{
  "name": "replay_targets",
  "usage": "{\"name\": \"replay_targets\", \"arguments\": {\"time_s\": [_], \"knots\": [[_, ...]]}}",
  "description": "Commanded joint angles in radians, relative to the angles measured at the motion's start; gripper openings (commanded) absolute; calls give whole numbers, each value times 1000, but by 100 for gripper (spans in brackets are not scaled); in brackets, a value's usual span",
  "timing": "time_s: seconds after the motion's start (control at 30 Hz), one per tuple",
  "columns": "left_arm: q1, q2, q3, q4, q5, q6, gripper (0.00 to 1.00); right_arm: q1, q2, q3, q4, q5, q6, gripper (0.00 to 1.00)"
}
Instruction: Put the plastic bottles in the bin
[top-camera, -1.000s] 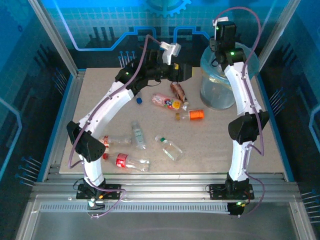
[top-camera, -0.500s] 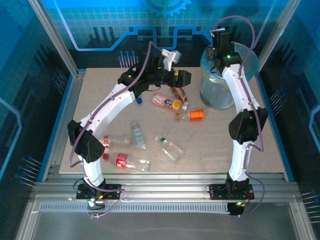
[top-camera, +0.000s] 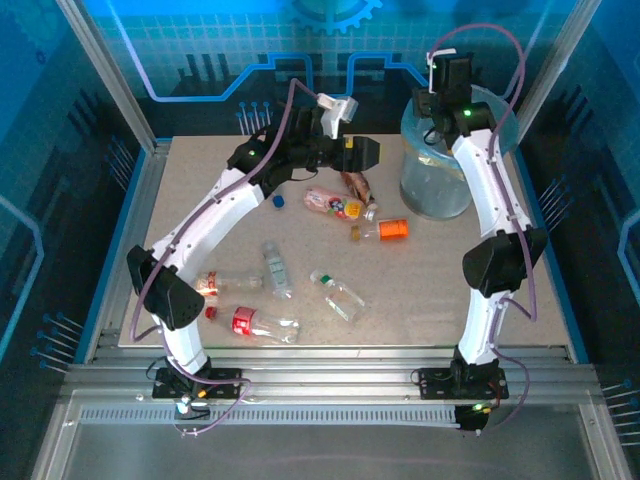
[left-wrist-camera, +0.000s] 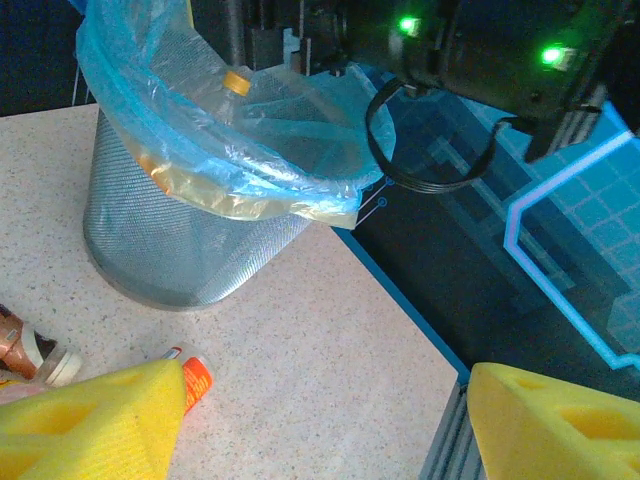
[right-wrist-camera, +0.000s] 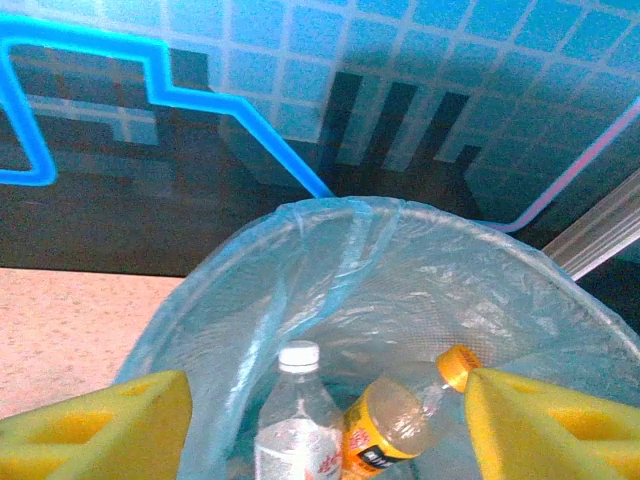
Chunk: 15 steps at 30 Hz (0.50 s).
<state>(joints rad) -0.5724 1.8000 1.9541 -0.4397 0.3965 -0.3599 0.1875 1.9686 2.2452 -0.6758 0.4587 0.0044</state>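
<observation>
Top external view, working out from the arm bases. Nearest, towards 7 o'clock on the desk (top-camera: 420, 320), a red-labelled bottle (top-camera: 250, 322) lies on its side. A second bottle with a red label (top-camera: 218, 283) lies just beyond it. Near the middle lie a clear bottle (top-camera: 277, 270) and a green-capped clear bottle (top-camera: 337, 296).

Farther out, around 12 to 1 o'clock, an orange-labelled bottle (top-camera: 386, 230), a pink-labelled bottle (top-camera: 333, 203) and a brown bottle (top-camera: 356, 184) sit close together. A small blue cap (top-camera: 278, 201) lies at their 9 o'clock. The left jaws hang above that cluster, their yellow pads (left-wrist-camera: 90, 425) spread wide with nothing between them.

At the far right, about 2 o'clock, stands the bin (top-camera: 437, 180), its blue bag folded over the rim. The right jaws hover over its mouth, pads (right-wrist-camera: 95, 425) apart and empty. Below them, inside the bin, lie a white-capped bottle (right-wrist-camera: 293, 425) and an orange-capped bottle (right-wrist-camera: 400, 420).
</observation>
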Motion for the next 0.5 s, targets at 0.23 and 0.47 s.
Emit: {"name": "replay_targets", "arguments": {"time_s": [0.23, 0.47], "knots": [[-1, -197, -161, -49, -66, 100, 76, 178, -166, 14, -71, -118, -9, 73], [-1, -359, -341, -116, -143, 149, 78, 386, -228, -140, -99, -213, -94, 73]]}}
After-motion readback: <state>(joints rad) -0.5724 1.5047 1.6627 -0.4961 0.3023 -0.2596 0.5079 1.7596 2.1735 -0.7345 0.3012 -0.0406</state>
